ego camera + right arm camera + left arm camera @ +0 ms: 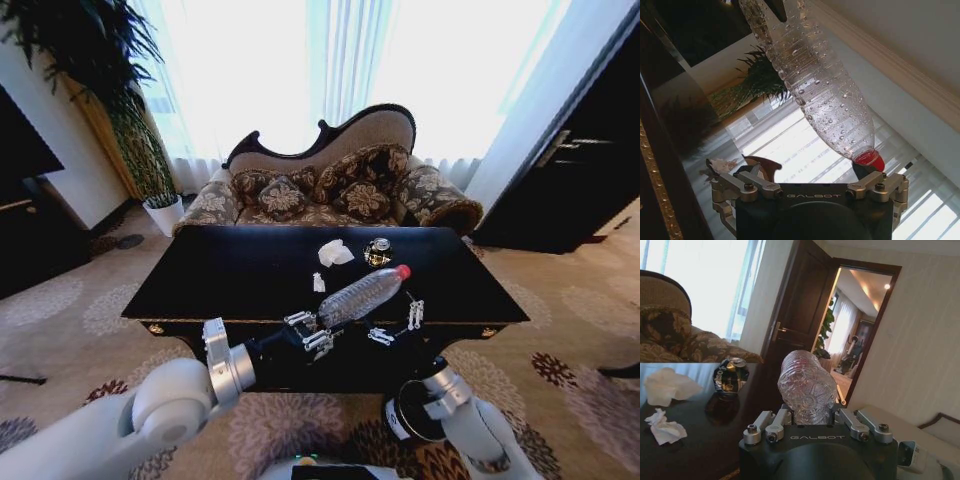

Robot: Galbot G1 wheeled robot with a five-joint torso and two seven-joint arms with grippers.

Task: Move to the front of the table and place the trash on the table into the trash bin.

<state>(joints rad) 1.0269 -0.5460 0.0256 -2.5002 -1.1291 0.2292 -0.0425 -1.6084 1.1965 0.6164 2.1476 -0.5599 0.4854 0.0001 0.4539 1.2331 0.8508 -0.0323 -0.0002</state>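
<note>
Gripping the clear bottle (pixel 362 295) by its base end, the left gripper (pixel 316 334) is clenched on it at the front edge of the black table (pixel 220 280); bottle is lifted off the tabletop, tilted, red cap (pixel 403 271) pointing away and to the right. Left wrist view shows the bottle's ribbed bottom (pixel 806 386) seated between the fingers (pixel 771 426). Right gripper (pixel 398 326) sits just beside the bottle on its cap side, near the table's front edge, fingers spread wide and grasping nothing; in the right wrist view the capped end (pixel 869 159) hangs just above that gripper (pixel 810 192), at its right-hand finger; contact cannot be told. Rest of the trash on the tabletop: lumpy white tissue (pixel 334 253) toward the far middle, small dark shiny round object (pixel 377 252) just beside it on the right, tiny white scrap (pixel 318 283) nearer the front, close to the bottle. Trash bin (pixel 412 408) stands on the carpet in front of the table, right of centre, partly covered by the right arm. Patterned sofa (pixel 330 190) behind the table.
</note>
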